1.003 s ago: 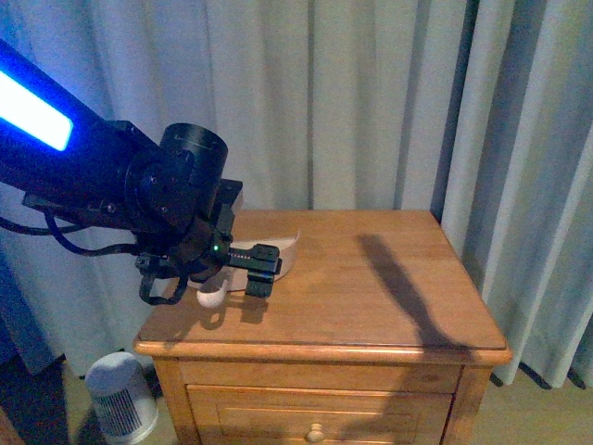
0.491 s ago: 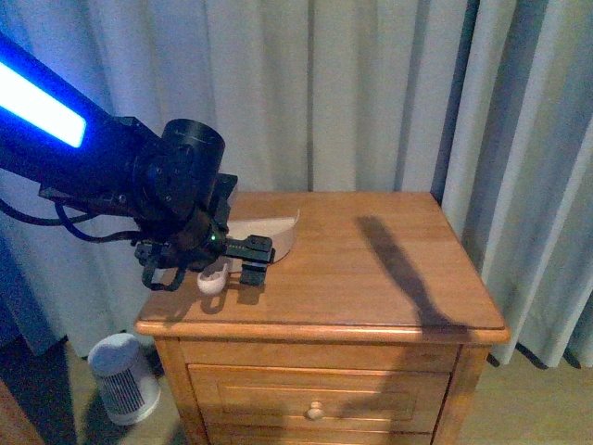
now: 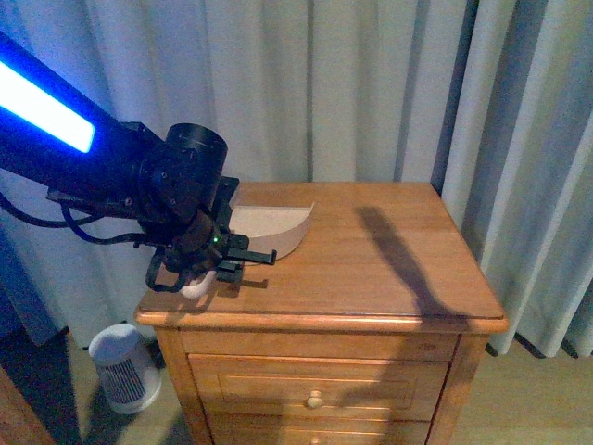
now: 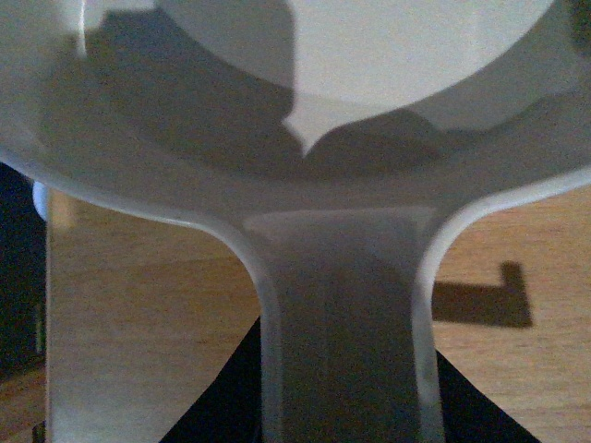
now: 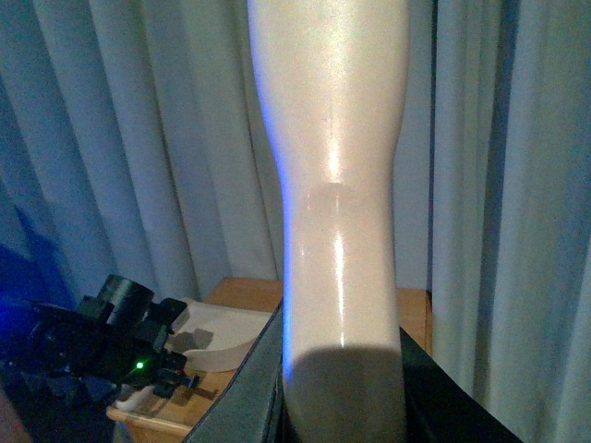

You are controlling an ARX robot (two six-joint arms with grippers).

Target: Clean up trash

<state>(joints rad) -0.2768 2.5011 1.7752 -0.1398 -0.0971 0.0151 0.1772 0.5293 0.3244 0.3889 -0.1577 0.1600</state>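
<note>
The lilac dustpan (image 3: 274, 227) lies on the left part of the wooden nightstand (image 3: 371, 269), its mouth toward the right. My left gripper (image 3: 211, 267) is shut on its handle by the front left corner. In the left wrist view the dustpan handle (image 4: 342, 314) runs from my left gripper (image 4: 342, 434) up to the pan. My right gripper (image 5: 337, 411) is shut on the pale brush handle (image 5: 337, 212), held above and off the table and out of the front view. The right wrist view also shows the dustpan (image 5: 231, 337). The paper wad is not visible in any view.
Pale curtains (image 3: 371, 93) hang behind and to the right of the nightstand. A white ribbed cylindrical appliance (image 3: 123, 380) stands on the floor at the left. A drawer with a round knob (image 3: 315, 400) sits under the tabletop. A long shadow (image 3: 398, 269) crosses the table's right half.
My left gripper has sunk a little toward the table's front left corner, and the dustpan's pan now reaches further right on the tabletop.
</note>
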